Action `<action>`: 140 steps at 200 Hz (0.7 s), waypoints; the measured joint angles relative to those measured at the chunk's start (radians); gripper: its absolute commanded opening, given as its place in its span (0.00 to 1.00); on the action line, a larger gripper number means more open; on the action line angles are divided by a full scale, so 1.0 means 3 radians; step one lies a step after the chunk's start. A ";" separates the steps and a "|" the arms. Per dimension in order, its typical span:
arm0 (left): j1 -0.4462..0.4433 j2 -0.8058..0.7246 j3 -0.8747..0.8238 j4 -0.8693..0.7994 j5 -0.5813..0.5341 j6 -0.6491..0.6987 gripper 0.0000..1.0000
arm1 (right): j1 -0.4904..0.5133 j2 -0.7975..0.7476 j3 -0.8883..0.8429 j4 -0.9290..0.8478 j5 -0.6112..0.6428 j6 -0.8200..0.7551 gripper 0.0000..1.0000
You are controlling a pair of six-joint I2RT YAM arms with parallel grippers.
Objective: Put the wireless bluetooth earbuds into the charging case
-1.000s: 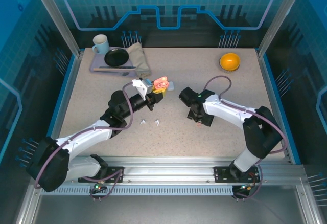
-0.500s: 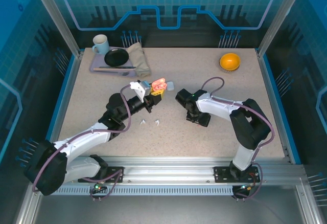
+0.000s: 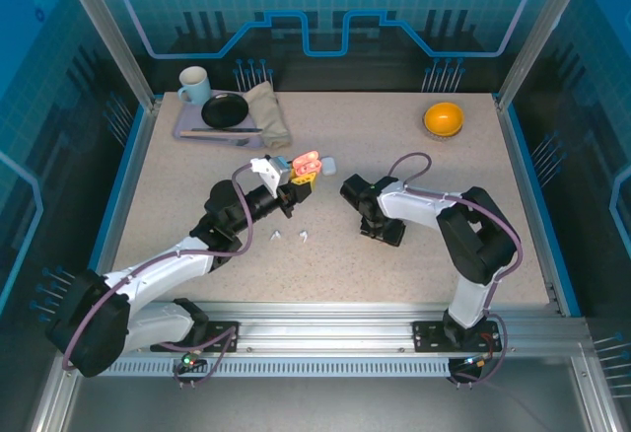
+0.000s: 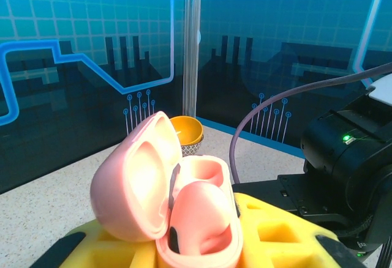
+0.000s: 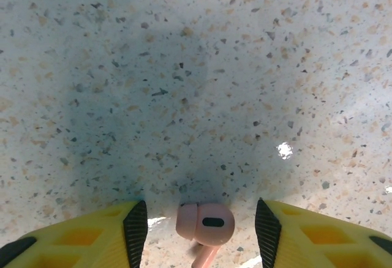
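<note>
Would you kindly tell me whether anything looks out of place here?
Yes: two white earbuds lie loose on the table beside the left arm, and a pink earbud lies within the open right pincer.

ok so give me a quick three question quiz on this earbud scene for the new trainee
1. True or false: the right gripper is shut on the salmon-pink earbud.
2. What does the left gripper hold? A) the orange bowl B) the open pink clamshell charging case C) the pale mug
3. In the top view, how many small white earbuds lie on the speckled table by the left arm?

Key:
1. False: its fingers stand open on either side of the earbud, which lies on the table.
2. B
3. Two
</note>
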 measured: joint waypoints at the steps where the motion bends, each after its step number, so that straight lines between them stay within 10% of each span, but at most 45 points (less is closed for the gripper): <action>1: 0.0000 0.0000 0.0000 0.0000 0.0000 0.0000 0.00 | 0.0000 0.0000 -0.0001 0.0001 0.0000 0.0000 0.51; 140: 0.0000 0.0013 0.0000 0.0001 0.0000 -0.0001 0.00 | -0.0070 -0.0243 -0.0309 0.0299 -0.0061 0.0000 0.39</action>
